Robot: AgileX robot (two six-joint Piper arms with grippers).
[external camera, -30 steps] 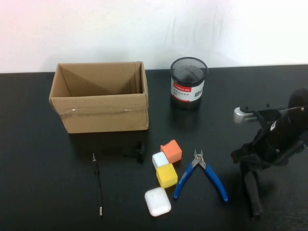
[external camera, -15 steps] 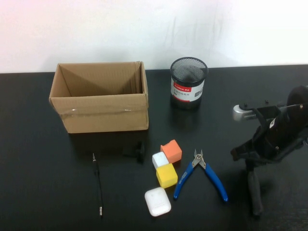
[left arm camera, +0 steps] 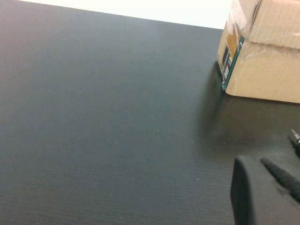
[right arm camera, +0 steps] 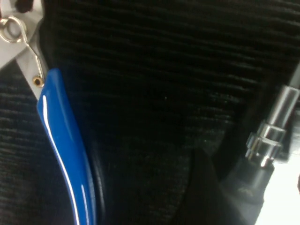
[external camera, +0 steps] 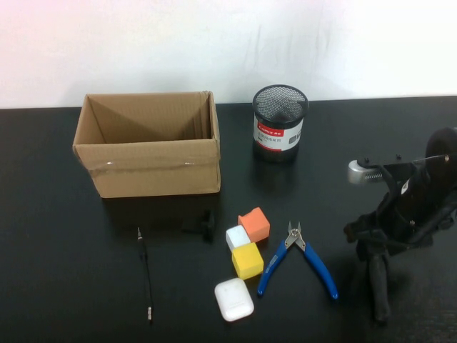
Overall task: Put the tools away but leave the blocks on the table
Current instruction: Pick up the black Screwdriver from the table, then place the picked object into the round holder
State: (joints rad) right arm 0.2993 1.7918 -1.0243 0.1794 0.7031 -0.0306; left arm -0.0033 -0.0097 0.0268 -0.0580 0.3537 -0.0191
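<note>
The thick black-handled screwdriver [external camera: 378, 286] lies on the table [external camera: 64, 286] at the front right. My right gripper [external camera: 373, 250] is down over its upper end, part open around it. In the right wrist view its steel collar [right arm camera: 265, 138] sits beside one finger [right arm camera: 201, 197]. The blue-handled pliers [external camera: 318, 268] lie just left of it and also show in the right wrist view [right arm camera: 65, 145]. The thin driver [external camera: 146, 268] lies at the front left. Orange [external camera: 254, 224], white [external camera: 238, 236] and yellow [external camera: 247, 260] blocks cluster mid-table. My left gripper [left arm camera: 260, 187] shows only in the left wrist view, well above the table.
An open cardboard box [external camera: 146, 146] stands at the back left, and its corner shows in the left wrist view [left arm camera: 262, 61]. A black mesh cup [external camera: 280, 123] stands behind the blocks. A white case [external camera: 233, 299] lies by the yellow block. A small black object [external camera: 203, 225] sits before the box.
My right arm has shifted slightly to the right and the screwdriver's handle has turned a little straighter under it. Nothing else has moved.
</note>
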